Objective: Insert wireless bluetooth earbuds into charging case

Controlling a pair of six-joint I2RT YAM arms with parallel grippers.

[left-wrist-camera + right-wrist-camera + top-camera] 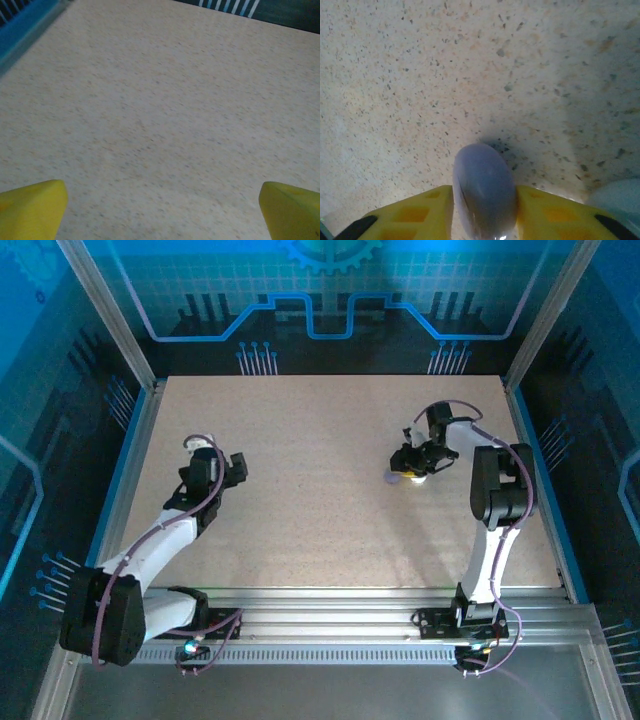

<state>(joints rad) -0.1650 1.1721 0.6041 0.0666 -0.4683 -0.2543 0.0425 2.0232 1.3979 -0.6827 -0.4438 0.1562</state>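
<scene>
Far right, right claw (484, 192) narrow, pinching lavender charging case by its flanks; left claw (162, 202) wide, empty; case likely light, stiff, slick, so hold broad sides gently.

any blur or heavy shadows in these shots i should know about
Top external: blue glow on the walls, table evenly lit, faint arm shadows. Left wrist: the yellow fingertips of the left gripper blur at the bottom corners. Right wrist: table speckles sharp, the lavender charging case close and slightly soft, a dark shadow just behind it, a dimmer band down the right side.
</scene>
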